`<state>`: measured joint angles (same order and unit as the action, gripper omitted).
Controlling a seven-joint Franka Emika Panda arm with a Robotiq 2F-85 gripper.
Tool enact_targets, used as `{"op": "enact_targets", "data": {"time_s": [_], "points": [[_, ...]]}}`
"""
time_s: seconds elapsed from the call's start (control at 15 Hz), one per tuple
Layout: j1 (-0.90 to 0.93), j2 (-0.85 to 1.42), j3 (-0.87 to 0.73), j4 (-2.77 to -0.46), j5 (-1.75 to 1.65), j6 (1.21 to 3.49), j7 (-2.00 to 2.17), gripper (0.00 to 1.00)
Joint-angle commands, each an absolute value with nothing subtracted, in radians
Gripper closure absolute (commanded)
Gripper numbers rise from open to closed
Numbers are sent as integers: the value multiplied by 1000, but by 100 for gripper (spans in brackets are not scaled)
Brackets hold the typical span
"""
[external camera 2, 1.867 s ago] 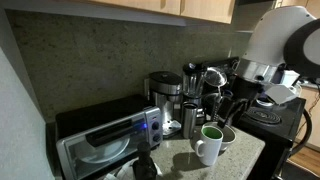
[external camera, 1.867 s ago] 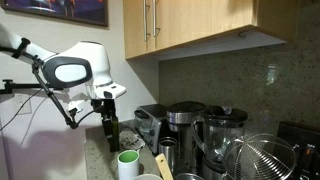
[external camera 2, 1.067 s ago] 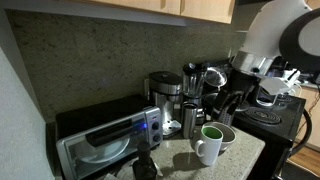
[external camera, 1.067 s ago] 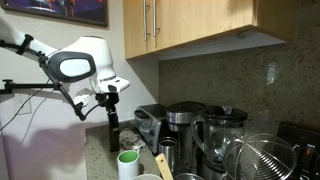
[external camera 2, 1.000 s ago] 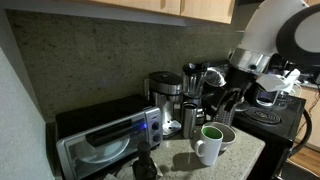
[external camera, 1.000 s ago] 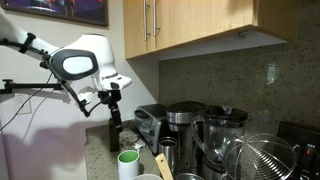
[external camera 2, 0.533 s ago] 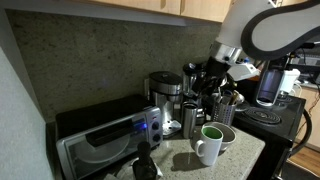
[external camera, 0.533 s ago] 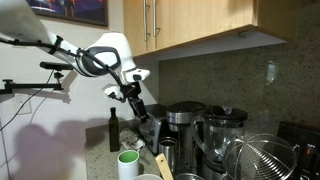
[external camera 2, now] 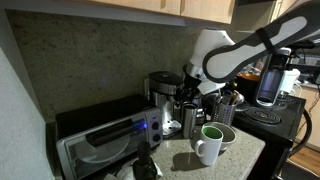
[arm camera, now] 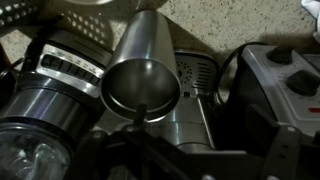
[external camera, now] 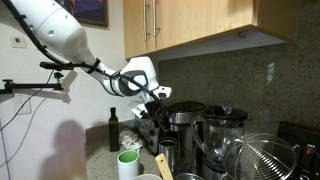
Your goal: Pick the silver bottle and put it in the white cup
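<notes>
The silver bottle (arm camera: 146,55) fills the middle of the wrist view, a dull metal cylinder with an open round top. It stands on the counter among the coffee makers in both exterior views (external camera: 168,155) (external camera 2: 189,121). The white cup (external camera: 128,164) with a green inside stands near the counter's front, also in an exterior view (external camera 2: 209,144). My gripper (external camera: 149,108) hangs above the appliances, over the bottle (external camera 2: 192,96). In the wrist view my gripper (arm camera: 200,166) shows dark fingers spread wide with nothing between them.
A dark glass bottle (external camera: 113,130) stands at the counter's end. Steel-and-black coffee makers (external camera: 184,124) and a glass blender jug (external camera: 223,135) crowd the back. A wire basket (external camera: 272,155), a wooden spoon (external camera: 162,166) and a toaster oven (external camera 2: 105,141) are nearby.
The arm has swung away from the dark glass bottle and reached over the coffee makers, lowering towards the silver bottle. The cup and bottles have not moved.
</notes>
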<state>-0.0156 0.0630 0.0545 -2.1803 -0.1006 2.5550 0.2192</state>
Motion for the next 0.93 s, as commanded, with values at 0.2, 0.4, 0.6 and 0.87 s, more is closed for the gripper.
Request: {"op": "enact_targets", "data": {"time_s": [0.2,0.4,0.6,0.87], "points": [[0,225,25,-1999,-75,2553,180,0],[5,190,32,-2003,-53,2492,159,0],[10,147,32,-2015,-50,2427,159,0],[24,96,30,-2013,-78,2288,196,0]]}}
